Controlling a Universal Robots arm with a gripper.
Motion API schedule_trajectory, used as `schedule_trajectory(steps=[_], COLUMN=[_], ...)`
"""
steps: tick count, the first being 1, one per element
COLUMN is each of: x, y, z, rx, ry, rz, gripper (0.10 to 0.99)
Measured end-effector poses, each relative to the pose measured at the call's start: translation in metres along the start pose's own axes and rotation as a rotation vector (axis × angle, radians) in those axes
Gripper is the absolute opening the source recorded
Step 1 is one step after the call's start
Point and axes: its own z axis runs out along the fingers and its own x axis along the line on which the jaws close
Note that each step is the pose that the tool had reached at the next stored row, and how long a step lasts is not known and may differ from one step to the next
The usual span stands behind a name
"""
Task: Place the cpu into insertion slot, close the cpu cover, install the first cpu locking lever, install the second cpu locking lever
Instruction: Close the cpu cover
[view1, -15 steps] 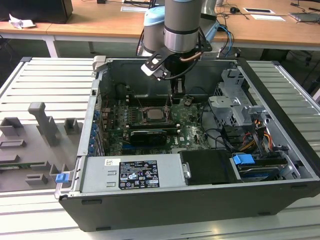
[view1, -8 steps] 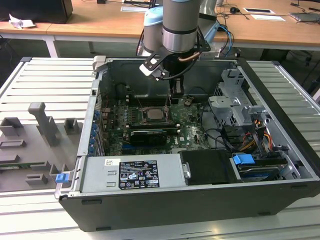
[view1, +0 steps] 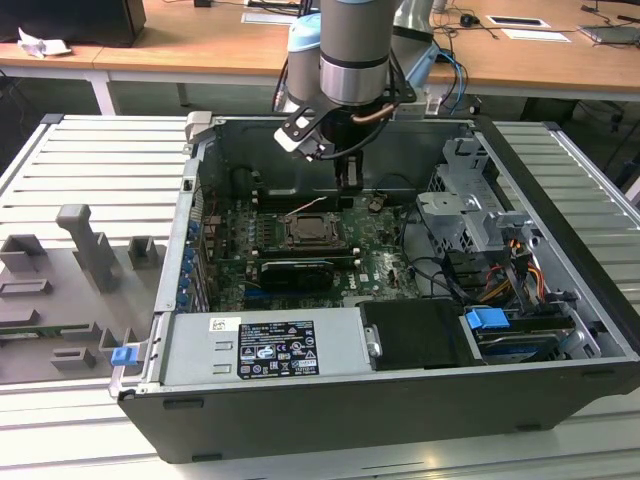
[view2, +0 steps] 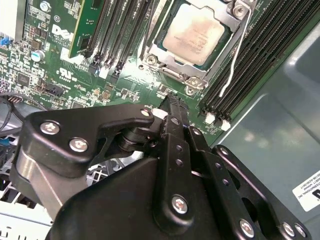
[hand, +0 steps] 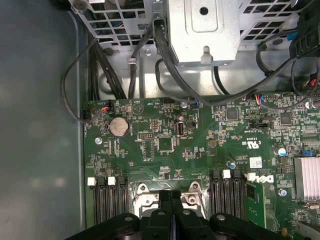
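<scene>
Surface: a grey ribbed table (view1: 90, 160) carries an open black computer case (view1: 400, 400). Grey fixture blocks (view1: 90, 250) lie on it beside the case, at the exterior view's left.

Room: wooden desks (view1: 200, 50) stand behind the case.

Inside the case, the cpu (view2: 195, 32) sits in the insertion slot (view1: 318, 232), and the cpu cover (view2: 175, 64) frames it. The hand (view2: 171, 100) hangs inside the case over the green board (hand: 200, 150), fingers pressed together, gripping nothing.

Labelling: a printed sticker (view1: 275, 348) on the metal box at the case's near wall; white print on the board.
</scene>
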Motion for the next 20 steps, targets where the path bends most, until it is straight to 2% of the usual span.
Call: schedule_trajectory(steps=[12,20], x=[-0.0003,-0.0007], y=[-0.0064,-0.0147], z=[-0.0004,0.0002], rx=[0.000,0.000], ry=[0.0000,0.0001], rz=[0.000,0.000], gripper=[0.106,0.106])
